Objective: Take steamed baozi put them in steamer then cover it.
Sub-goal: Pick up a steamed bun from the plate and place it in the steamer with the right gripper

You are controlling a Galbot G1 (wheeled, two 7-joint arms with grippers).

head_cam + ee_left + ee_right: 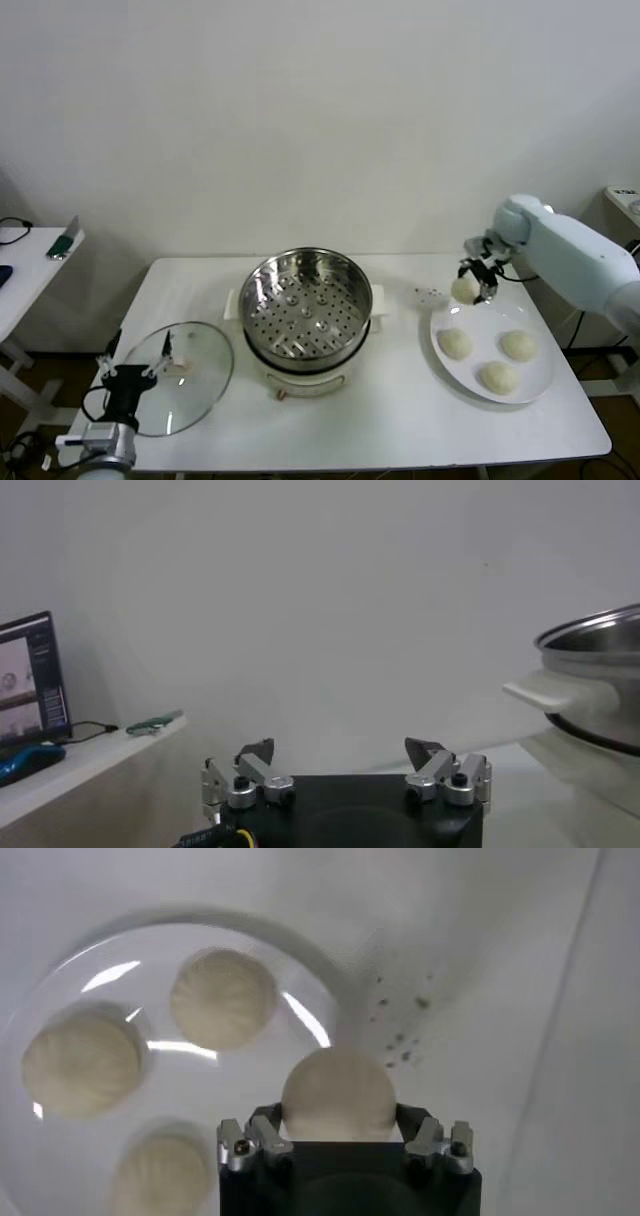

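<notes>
Pale baozi point(465, 289) grasped in right gripper point(474, 283), raised above white plate point(530, 377) holding three more. Left gripper point(133, 366) released, idle over glass lid point(200, 375). Steamer point(305, 300) uncovered.

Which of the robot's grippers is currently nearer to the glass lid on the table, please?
Left. The left gripper hovers open at the glass lid's near-left edge. The right gripper is far across the steamer, holding a baozi above the plate.

A test room or lab is suggested rather than a home kitchen: a plain white rectangular table point(200, 300) is set against a bare white wall point(300, 110), and a lit computer screen point(27, 675) is seen on a white side desk point(25, 262).
</notes>
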